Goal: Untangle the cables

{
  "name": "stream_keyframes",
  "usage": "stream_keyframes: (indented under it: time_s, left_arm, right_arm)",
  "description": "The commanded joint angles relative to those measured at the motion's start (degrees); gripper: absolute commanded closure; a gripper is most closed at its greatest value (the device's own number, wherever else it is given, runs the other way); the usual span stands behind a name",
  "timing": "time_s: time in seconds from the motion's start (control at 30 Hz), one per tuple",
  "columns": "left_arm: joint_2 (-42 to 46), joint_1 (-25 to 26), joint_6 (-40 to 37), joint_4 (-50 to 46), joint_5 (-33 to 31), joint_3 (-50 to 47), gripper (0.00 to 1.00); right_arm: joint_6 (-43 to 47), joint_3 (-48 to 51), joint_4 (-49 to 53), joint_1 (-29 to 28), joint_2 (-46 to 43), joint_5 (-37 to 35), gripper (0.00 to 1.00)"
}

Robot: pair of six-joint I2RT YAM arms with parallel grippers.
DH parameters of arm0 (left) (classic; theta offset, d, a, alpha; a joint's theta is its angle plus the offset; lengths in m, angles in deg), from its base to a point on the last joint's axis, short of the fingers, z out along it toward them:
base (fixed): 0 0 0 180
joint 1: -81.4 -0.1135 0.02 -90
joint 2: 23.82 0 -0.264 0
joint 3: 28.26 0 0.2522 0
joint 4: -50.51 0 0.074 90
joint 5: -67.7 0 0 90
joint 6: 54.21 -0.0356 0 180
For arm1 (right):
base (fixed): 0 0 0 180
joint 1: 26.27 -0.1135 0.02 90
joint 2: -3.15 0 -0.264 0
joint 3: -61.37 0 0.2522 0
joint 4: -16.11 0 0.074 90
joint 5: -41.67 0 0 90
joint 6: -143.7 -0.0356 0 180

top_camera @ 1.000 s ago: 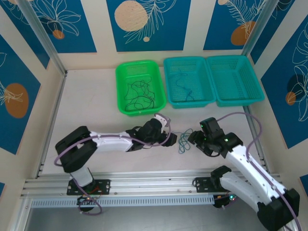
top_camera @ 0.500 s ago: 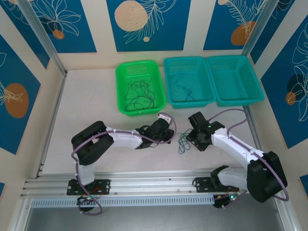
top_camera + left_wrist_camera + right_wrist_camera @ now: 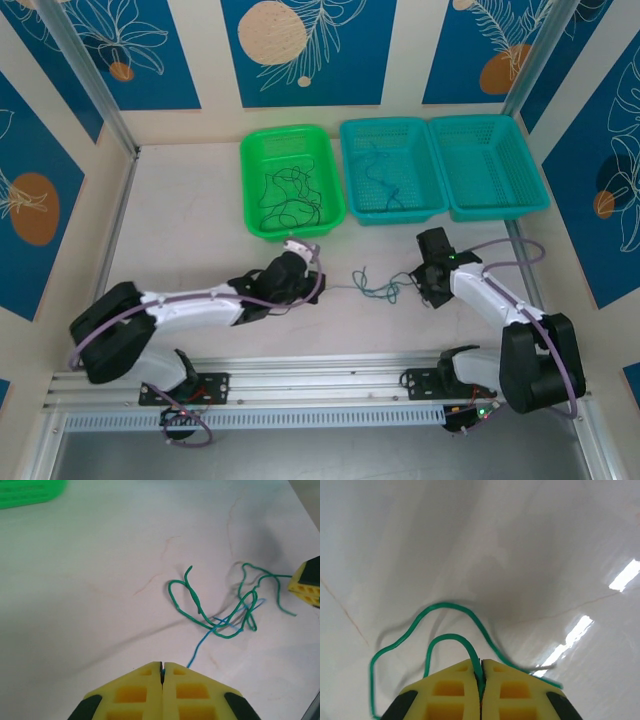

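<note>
Green cable (image 3: 196, 600) and blue cable (image 3: 200, 644) cross loosely on the table (image 3: 75, 580), strung left-to-right between the grippers. The right gripper (image 3: 480, 667) pinches the green end; the left gripper (image 3: 162, 668) is pressed together, apparently on the blue end.

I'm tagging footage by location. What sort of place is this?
Likely a robotics lab work cell: left arm and right arm bolted to an aluminium rail, printed blue backdrop panels enclosing a white table, and a green sorting basket.
</note>
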Motion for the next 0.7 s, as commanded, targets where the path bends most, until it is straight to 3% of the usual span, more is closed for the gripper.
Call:
stream_keyframes:
  time_s: [0.0,0.3,0.4,0.47,0.5,0.57,0.6,0.67]
  left_arm:
    - [7.24,-2.06,0.83,-6.35,-3.27,-4.77,1.00]
    - [42.24,-7.31,2.37,-27.93,-11.37,-16.65,1.00]
    - [52.09,-9.47,2.71,-31.61,-9.17,-19.18,1.00]
    - [55.25,-10.32,3.15,-30.67,-6.60,-20.79,1.00]
    - [55.66,-10.52,3.43,-29.68,-5.45,-21.50,1.00]
    - [54.66,-10.65,3.51,-28.40,-4.04,-21.90,1.00]
    - [53.53,-10.68,3.51,-28.23,-3.83,-21.69,1.00]
    - [51.07,-10.68,3.19,-28.02,-3.44,-20.96,1.00]
  right_arm:
    - [-1.20,0.85,0.58,2.62,-2.44,-1.35,1.00]
    - [1.64,-1.59,3.82,9.50,-7.88,-5.03,1.00]
    - [14.09,-2.62,-4.38,7.38,-7.03,4.19,1.00]
    - [20.34,-3.40,-8.42,3.36,-5.60,12.07,0.87]
    - [22.81,-4.36,-9.02,0.72,-4.85,14.49,0.76]
    - [26.18,-7.30,-6.77,-3.91,-3.96,14.80,0.51]
    - [26.89,-8.94,-4.97,-5.76,-4.14,13.84,0.44]
    - [28.43,-10.76,-3.93,-8.26,-5.71,14.92,0.41]
